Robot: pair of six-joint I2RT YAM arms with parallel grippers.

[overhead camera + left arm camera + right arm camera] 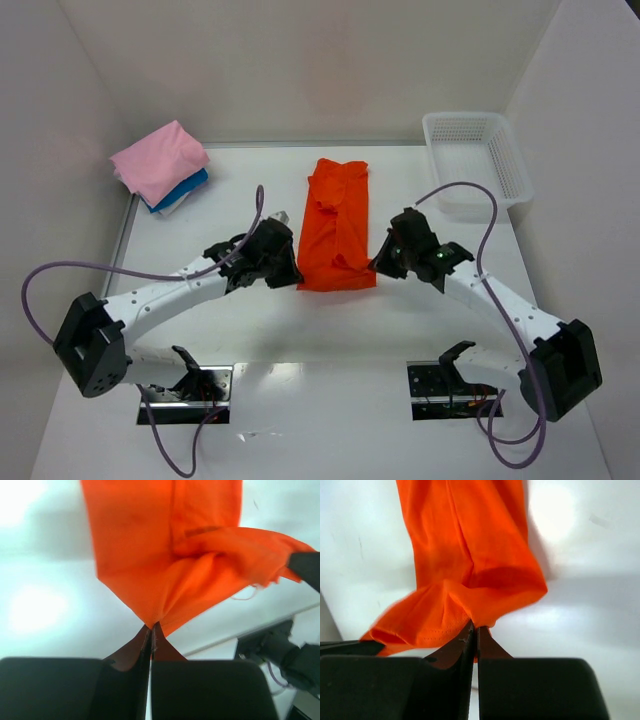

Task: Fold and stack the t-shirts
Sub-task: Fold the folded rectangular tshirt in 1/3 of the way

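Observation:
The orange t-shirt [335, 225] lies as a long narrow strip in the middle of the table. My left gripper [291, 271] is shut on its near left corner, seen in the left wrist view [151, 625] with the cloth [165, 555] pulled up into a point. My right gripper [378, 262] is shut on the near right corner, seen in the right wrist view [475, 626] with the cloth [465, 555] bunched above the fingertips. The pink t-shirt [160, 160] lies folded on top of the blue t-shirt [185, 190] at the back left.
A white mesh basket [478, 155] stands at the back right. White walls close the table at the back and both sides. The arms' bases [90, 345] sit at the near edge.

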